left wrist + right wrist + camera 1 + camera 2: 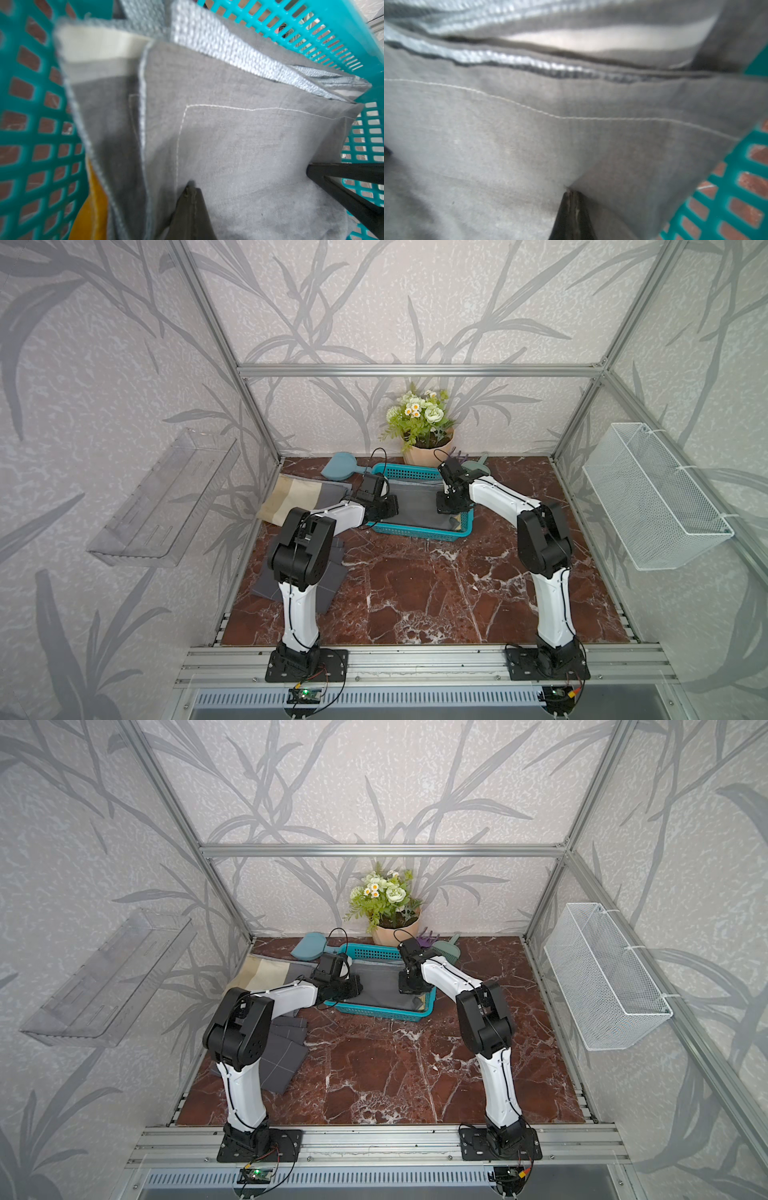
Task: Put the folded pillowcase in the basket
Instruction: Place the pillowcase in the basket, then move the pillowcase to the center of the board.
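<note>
Inside the basket (419, 531), at the far middle of the table (415, 593), the folded pillowcase (415, 502) lies flat. Both my arms bend forward and down over its two short ends. My left gripper (190, 190) is clenched, tips on the gray cloth beside the grid wall. My right gripper (572, 193) pinches a pucker of it. Bare marble lies open between my arms.

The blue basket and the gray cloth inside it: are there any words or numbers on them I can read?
None. The basket has only plain grid holes, and the gray pillowcase shows just a pale stitched line, no letters. Nothing else in any view carries readable writing.
</note>
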`<state>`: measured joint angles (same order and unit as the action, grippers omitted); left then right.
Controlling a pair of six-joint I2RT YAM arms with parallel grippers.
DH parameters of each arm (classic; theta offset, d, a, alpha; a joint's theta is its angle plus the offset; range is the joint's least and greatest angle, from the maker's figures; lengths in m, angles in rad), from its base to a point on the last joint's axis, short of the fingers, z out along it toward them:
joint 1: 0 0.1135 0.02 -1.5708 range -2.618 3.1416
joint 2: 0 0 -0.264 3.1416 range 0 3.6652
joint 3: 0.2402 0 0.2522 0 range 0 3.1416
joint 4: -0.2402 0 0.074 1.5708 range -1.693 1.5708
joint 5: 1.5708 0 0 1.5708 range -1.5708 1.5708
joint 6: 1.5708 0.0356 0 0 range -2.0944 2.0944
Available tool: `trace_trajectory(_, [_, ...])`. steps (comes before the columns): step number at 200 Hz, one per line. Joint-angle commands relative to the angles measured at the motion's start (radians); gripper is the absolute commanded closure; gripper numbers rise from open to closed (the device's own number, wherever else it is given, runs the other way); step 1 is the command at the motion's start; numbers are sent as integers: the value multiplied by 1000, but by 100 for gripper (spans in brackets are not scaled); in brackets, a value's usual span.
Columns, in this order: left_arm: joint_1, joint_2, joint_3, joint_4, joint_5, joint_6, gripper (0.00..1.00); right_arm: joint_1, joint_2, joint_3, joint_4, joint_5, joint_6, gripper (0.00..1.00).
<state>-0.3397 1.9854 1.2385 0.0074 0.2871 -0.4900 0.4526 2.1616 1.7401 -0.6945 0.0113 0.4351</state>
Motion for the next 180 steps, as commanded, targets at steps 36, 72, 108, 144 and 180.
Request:
trace_trajectory(36, [31,-81,21,-7,-7,38,93,6,-94,-14,20,8,-59,53])
trace_trajectory(72, [31,-189,61,-41,10,32,60,14,-257,-91,71,4,-42,25])
trace_trajectory(108, [31,-335,64,-105,-51,44,42,37,-440,-232,155,-32,-34,16])
trace_trajectory(144, [35,-499,3,-229,-252,95,22,165,-579,-343,178,-43,-34,7])
trace_trajectory(180, [86,-659,-68,-329,-382,110,15,352,-622,-476,347,-164,85,0])
